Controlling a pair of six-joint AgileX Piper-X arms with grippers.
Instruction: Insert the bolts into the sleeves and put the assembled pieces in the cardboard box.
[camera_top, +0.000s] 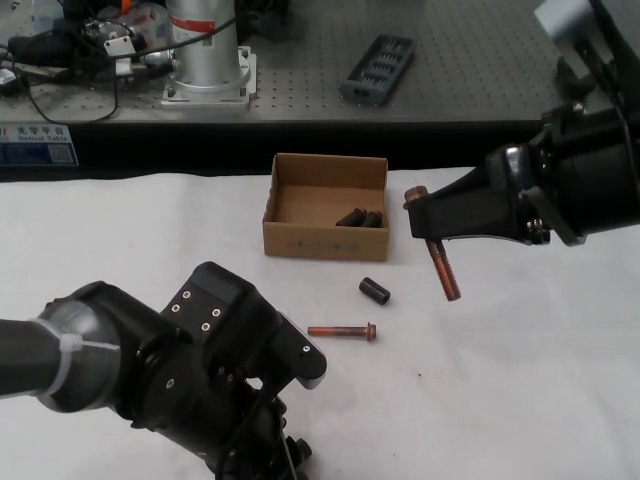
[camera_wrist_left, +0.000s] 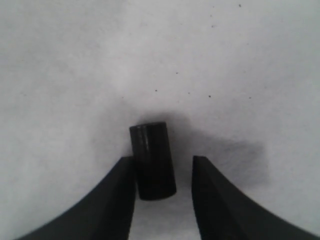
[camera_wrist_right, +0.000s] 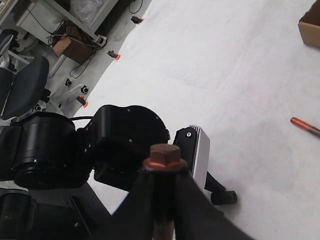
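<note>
Cardboard box (camera_top: 325, 243): far side, 2 dark pieces (camera_top: 360, 218) inside.
Left gripper (camera_wrist_left: 163, 167): open, straddling a sleeve (camera_wrist_left: 152, 160) on the cloth (camera_wrist_left: 225, 60).
Right gripper (camera_wrist_right: 161, 187): clamped below a bolt (camera_top: 443, 268)'s head.
Risk: sleeve, against 1 finger, could roll when squeezed.

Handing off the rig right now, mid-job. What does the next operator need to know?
Left claw: open, straddling a sleeve on the cloth, not gripped.
Right claw: shut on a bolt hanging head-up beside the cardboard box.
Loose on the cloth: second sleeve, second bolt.
Done: two dark pieces lie in the box.
Left: grip the sleeve, insert the held bolt, box it, then repeat with the loose pair.
</note>
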